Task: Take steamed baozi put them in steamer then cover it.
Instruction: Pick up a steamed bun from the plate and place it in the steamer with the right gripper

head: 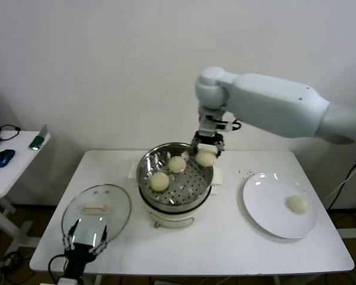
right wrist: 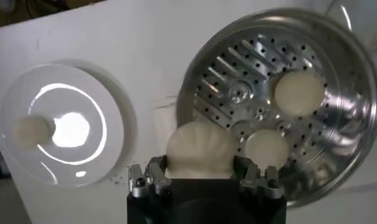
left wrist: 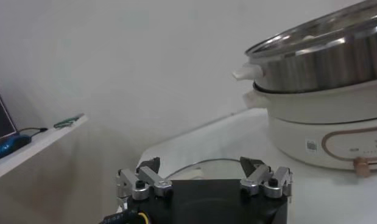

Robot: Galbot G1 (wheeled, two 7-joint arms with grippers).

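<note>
Baozi (right wrist: pixel 197 149) betw. right gripper (right wrist: pixel 200 176) jaws — prob. gripped.

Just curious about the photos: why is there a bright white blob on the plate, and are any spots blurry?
Right wrist view: the blob is lamp glare on the glossy plate; the baozi in the right tool looks soft, being so close. Head view: fainter glare on the plate and cover.

Plain white room, evenly lit.
Standing against a bare white wall (head: pixel 107 59): a white desk (head: pixel 225 249), a smaller side table (head: pixel 12 172) sitting just beside it.
</note>
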